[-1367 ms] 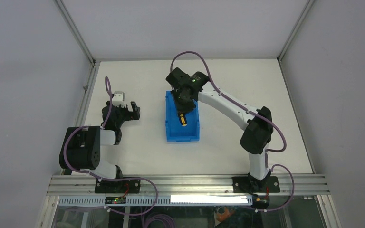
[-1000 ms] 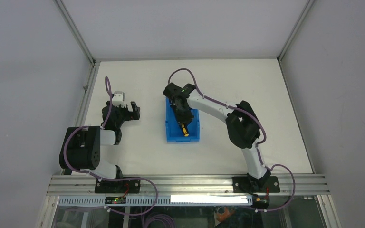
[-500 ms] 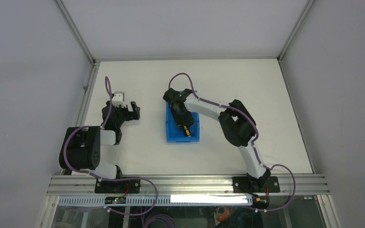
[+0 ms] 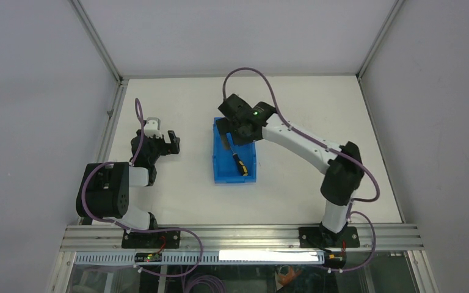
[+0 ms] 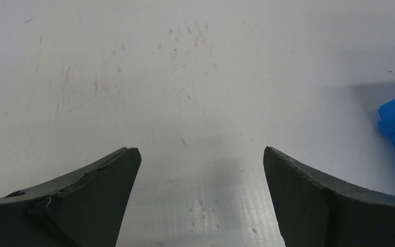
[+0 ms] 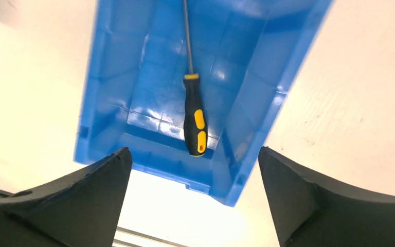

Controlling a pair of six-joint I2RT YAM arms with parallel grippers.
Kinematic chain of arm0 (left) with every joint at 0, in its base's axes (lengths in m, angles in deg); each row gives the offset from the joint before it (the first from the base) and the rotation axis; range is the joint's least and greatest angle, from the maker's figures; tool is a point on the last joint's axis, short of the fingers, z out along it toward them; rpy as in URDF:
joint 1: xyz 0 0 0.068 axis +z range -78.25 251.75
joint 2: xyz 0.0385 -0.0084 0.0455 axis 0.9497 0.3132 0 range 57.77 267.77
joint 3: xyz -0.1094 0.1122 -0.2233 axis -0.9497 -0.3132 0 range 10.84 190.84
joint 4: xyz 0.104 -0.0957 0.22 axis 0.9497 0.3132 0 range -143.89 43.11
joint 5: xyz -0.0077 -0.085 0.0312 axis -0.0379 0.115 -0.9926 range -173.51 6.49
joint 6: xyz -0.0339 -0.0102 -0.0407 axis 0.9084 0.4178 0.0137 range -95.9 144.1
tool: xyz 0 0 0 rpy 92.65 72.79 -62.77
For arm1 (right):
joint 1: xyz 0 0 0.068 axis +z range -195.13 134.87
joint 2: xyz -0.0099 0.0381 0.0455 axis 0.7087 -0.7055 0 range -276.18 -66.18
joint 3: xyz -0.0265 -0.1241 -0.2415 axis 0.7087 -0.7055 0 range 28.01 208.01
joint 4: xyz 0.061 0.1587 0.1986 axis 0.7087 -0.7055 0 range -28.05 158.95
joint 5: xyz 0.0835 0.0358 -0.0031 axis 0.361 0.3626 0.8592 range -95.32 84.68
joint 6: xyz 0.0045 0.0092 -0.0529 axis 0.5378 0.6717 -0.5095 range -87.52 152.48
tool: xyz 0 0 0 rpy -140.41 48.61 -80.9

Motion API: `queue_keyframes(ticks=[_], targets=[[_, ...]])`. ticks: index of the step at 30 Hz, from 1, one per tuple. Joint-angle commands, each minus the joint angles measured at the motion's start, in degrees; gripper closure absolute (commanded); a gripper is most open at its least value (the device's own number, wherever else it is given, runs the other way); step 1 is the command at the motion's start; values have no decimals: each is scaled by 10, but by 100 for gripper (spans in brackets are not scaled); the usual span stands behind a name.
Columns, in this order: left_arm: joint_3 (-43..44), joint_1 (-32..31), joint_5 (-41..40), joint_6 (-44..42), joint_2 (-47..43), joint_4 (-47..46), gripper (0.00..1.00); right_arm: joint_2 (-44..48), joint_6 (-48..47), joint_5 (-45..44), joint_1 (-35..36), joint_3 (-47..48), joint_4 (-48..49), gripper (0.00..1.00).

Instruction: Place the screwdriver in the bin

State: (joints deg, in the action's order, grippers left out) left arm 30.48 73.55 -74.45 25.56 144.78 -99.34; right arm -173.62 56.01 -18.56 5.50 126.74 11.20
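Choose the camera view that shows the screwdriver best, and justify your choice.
Right wrist: the screwdriver lies large and clear on the bin floor, handle and shaft distinct. The top view shows it tiny in the bin. The left wrist view shows only a bin corner.

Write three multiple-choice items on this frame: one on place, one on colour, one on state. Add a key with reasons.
1. Where is the screwdriver relative to the bin?
A) beside it
B) inside it, flat on the floor
C) propped across its rim

2. What colour is the bin?
A) blue
B) red
C) grey

3. What state is the right claw in?
A) shut on the screwdriver
B) shut on nothing
C) open, holding nothing

Key:
1 B: the right wrist view shows the handle and much of the shaft lying within the walls.
2 A: it is bright blue in both the top and wrist views.
3 C: its fingers stand wide apart above the bin, touching nothing.
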Motion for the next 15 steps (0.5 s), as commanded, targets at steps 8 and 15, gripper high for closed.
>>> queue_keyframes(ticks=[8,15], targets=[[10,-6,4,1,-7,-32,1,287,-21,-28,-98,-197,131,1],[10,-5,4,0,-7,-32,1,408,-1,-17,-238,-414,209,1]])
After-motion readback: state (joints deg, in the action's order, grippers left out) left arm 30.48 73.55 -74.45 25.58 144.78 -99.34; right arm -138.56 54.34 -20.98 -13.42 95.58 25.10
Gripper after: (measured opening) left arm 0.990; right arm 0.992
